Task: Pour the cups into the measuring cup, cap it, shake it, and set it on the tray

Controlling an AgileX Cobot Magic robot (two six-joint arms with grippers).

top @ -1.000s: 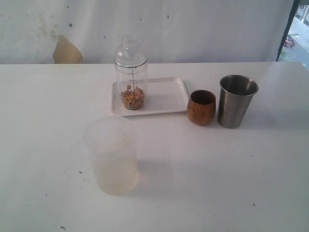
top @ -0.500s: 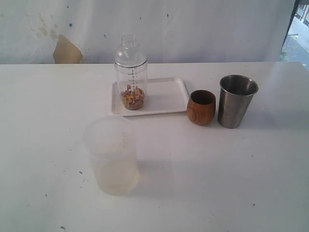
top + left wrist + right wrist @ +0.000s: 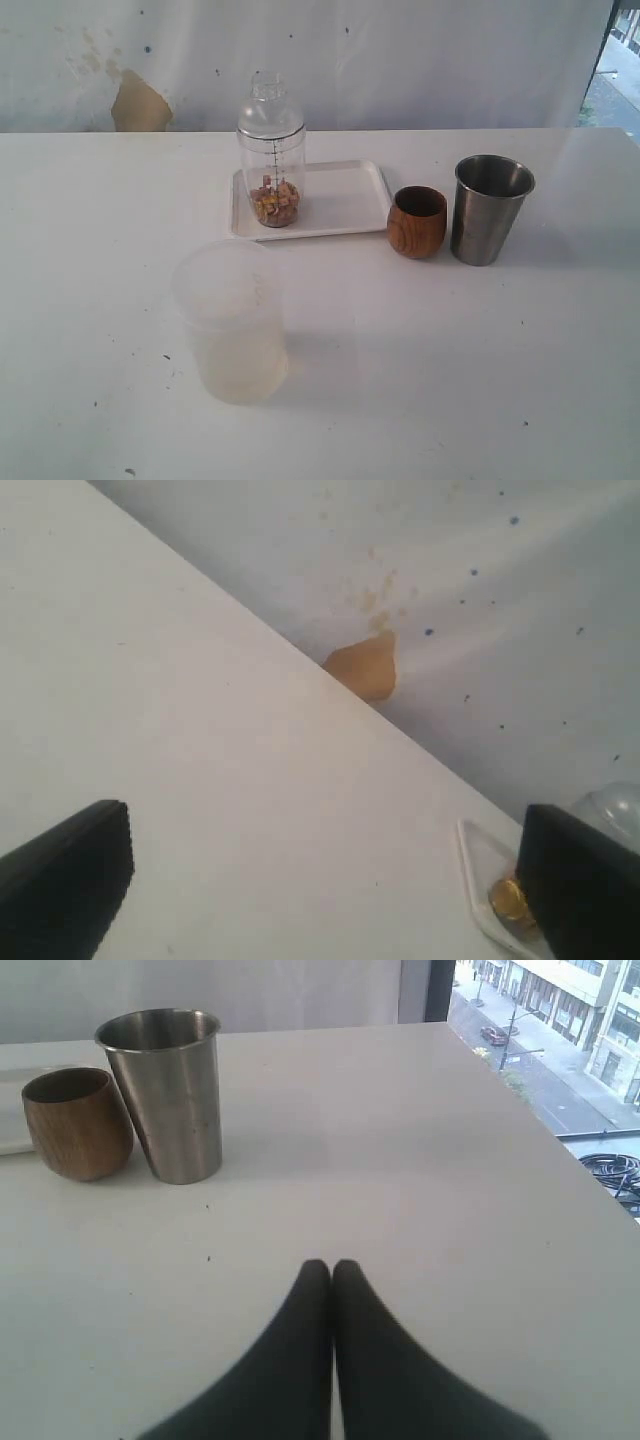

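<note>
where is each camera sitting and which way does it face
Exterior view: raised at the table's near side, facing the wall across measuring cup, tray, wooden cup, steel tumbler, frosted tub; no robot part.
Left wrist view: on the left arm, facing the wall's brown stain over the table; open left gripper shows.
Right wrist view: low on the right arm, facing wooden cup and tumbler; shut right gripper shows.
Shared: exterior and right wrist, both cups; exterior and left wrist, tray corner and stain.
</note>
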